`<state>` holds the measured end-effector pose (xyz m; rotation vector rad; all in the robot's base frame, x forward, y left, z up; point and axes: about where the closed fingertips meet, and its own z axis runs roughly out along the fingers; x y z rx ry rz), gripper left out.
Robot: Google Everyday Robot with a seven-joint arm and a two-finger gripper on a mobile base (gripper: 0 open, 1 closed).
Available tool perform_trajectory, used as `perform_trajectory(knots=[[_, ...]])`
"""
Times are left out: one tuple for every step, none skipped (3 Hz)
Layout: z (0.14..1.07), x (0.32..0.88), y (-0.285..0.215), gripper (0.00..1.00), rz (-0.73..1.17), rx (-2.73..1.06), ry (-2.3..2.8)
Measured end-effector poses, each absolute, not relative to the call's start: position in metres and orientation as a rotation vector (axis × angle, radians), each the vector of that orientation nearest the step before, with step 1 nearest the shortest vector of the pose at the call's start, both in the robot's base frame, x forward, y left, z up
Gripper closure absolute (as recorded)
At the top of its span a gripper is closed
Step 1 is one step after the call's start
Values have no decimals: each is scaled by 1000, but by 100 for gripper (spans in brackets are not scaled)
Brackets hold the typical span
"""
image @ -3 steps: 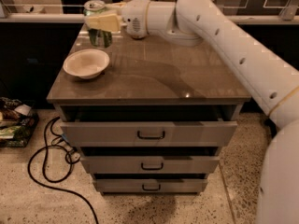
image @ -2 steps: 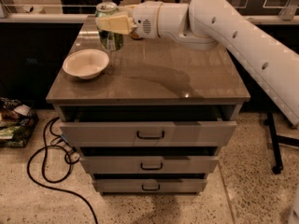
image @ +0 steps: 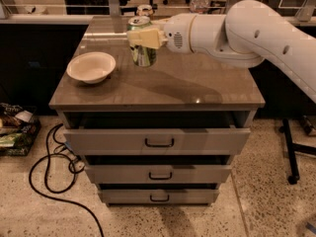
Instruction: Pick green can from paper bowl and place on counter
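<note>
The green can (image: 143, 58) is being grasped by the tool (image: 138, 37), whose cream-coloured fingers (image: 148, 37) are being clenched round the can's middle, so that the silver top is being left showing above them and the lower part of the green-and-white label below them. The can is being held upright over the rear left part of the surface (image: 197, 78), just to the right of the paper bowl (image: 91, 67) and apart from it (whether the can's base is touching the surface or hanging just above it cannot be told). The paper bowl is being carried by the surface near its left edge, upright, between the can and that edge. The white arm (image: 256, 28) is being extended from the right side of the view across the rear of the surface, roughly level, with the tool at its left end. Just behind the green can, at the far edge of the surface, a brown can (image: 144, 10) is being shown, and further right a clear water bottle (image: 199, 0) is being partly hidden by the arm; what it is standing on cannot be told. Under the surface, three grey drawers with black handles are being stacked, and the top drawer (image: 158, 141) is being shown pulled out a little way. On the speckled floor to the left of the cabinet, a black cable (image: 54, 181) is being looped.
</note>
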<state>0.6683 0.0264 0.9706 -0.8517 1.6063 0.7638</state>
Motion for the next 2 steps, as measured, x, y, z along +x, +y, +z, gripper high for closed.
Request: perform_trajectory(knots=[[952, 666, -3, 100, 740, -798, 1649], [933, 670, -27, 100, 734, -743, 1664]])
